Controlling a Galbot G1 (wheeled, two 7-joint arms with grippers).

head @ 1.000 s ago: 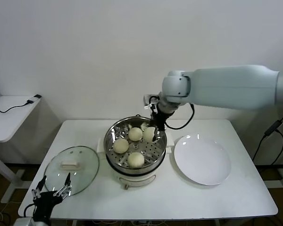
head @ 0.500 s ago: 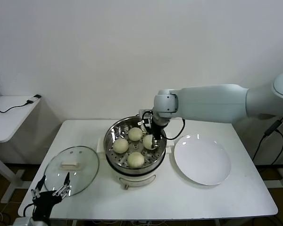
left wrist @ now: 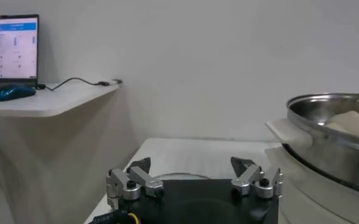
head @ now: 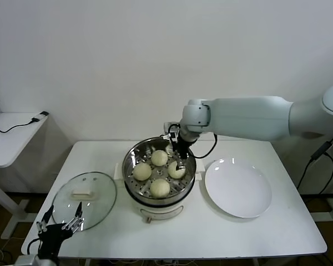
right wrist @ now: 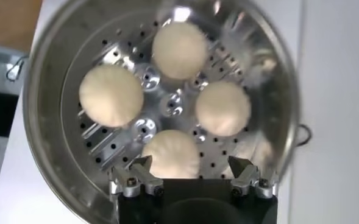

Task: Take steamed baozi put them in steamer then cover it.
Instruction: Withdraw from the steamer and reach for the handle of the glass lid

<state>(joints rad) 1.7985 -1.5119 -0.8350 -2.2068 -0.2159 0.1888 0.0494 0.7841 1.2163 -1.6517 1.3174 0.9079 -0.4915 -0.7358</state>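
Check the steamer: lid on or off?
Off. The steamer stands uncovered with four baozi on its tray; the cover lies flat on the table to its left.

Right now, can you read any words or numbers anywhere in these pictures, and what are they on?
No text can be read on anything here.
Screen on the side desk, left wrist view: it shows lines of writing, but they are too small and blurred to read.
Steamer, cover, white plate, steamed baozi: no label, brand or number visible on any of them.
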